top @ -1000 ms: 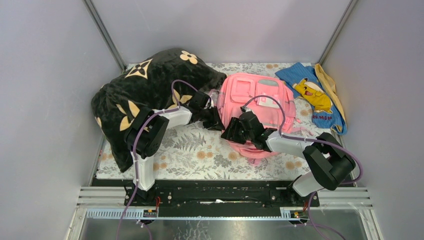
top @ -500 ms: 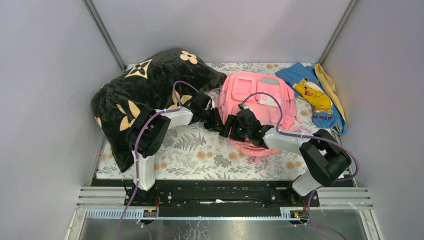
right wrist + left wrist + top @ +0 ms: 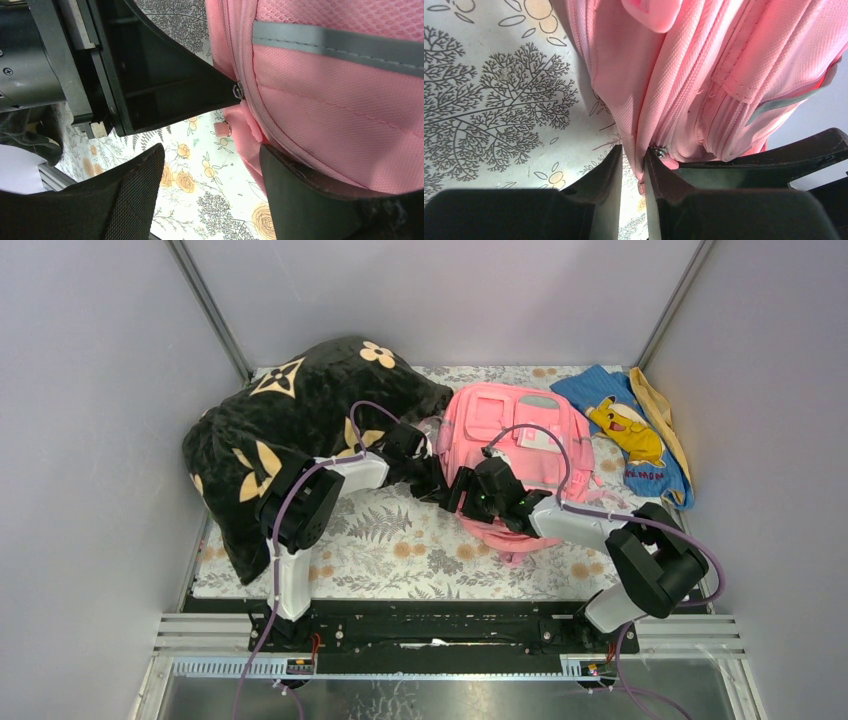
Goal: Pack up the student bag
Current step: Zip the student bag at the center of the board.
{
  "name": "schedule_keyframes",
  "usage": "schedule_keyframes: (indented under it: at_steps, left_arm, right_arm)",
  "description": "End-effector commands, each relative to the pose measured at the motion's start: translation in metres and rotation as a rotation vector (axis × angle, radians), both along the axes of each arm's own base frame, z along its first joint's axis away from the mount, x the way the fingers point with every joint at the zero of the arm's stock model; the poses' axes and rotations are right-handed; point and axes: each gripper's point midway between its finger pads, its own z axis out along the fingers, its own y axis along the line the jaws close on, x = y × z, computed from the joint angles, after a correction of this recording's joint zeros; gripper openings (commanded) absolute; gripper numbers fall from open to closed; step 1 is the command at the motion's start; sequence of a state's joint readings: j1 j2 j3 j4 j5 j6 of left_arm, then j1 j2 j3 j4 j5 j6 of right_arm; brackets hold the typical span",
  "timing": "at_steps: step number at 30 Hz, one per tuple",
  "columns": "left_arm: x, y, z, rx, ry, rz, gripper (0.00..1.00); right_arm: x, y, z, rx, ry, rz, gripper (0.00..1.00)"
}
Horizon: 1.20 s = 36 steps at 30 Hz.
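Since a second ago, the right gripper (image 3: 468,495) has barely moved at the student bag's near-left edge, beside the left gripper (image 3: 432,483), which has kept its place there.

Top view: we find the student bag (image 3: 520,430) lying flat on the floral table cover (image 3: 400,540). A black pillow (image 3: 290,410) sits against the bag's left side and a blue cloth (image 3: 620,425) lies just off its right side. Both grippers meet at the bag's near-left corner.

Left wrist view: the left gripper (image 3: 633,170) has its jaws drawn almost together, pinching a fold of the student bag (image 3: 684,65) at the seam. A small metal zip slider (image 3: 659,150) sits on the bag right beside the pinch. The floral table cover (image 3: 499,100) shows to the left of the bag.

Right wrist view: the right gripper (image 3: 210,185) has its jaws well apart and grips nothing. One finger lies over the edge of the student bag (image 3: 340,110), the other stands clear of it. A pink zip pull (image 3: 221,129) hangs off the bag's edge above the gap. A grey strip (image 3: 340,45) crosses the bag's upper part. The left gripper (image 3: 165,85) touches the bag's edge at a metal ring.
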<state>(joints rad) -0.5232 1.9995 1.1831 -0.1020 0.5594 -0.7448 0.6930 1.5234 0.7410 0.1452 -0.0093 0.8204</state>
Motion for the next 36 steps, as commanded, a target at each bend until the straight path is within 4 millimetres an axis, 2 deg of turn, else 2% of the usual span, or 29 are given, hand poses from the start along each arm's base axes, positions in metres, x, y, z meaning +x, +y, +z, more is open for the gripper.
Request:
schedule_keyframes:
  at_steps: [1, 6, 16, 24, 30, 36]
  left_arm:
    - [0.014, -0.001, 0.008, 0.021, -0.057, 0.009, 0.27]
    - [0.023, -0.001, 0.019, 0.019, -0.089, 0.019, 0.26]
    - [0.019, -0.006, 0.005, 0.009, -0.042, -0.01, 0.26]
    - [0.013, -0.008, -0.011, 0.008, -0.007, -0.03, 0.26]
    - [0.012, -0.01, -0.011, 0.003, -0.008, -0.035, 0.26]
    - [0.01, -0.01, -0.012, 0.003, -0.006, -0.041, 0.26]
  right_arm:
    - [0.007, -0.023, 0.001, -0.064, -0.026, -0.08, 0.77]
    - [0.007, -0.028, 0.007, -0.065, -0.048, -0.098, 0.77]
    - [0.025, -0.016, 0.0, -0.07, -0.081, -0.083, 0.79]
    - [0.037, 0.002, 0.017, -0.002, -0.147, -0.046, 0.73]
    - [0.043, 0.003, 0.007, -0.032, -0.138, -0.045, 0.64]
    - [0.051, -0.005, -0.001, -0.093, -0.151, -0.075, 0.55]
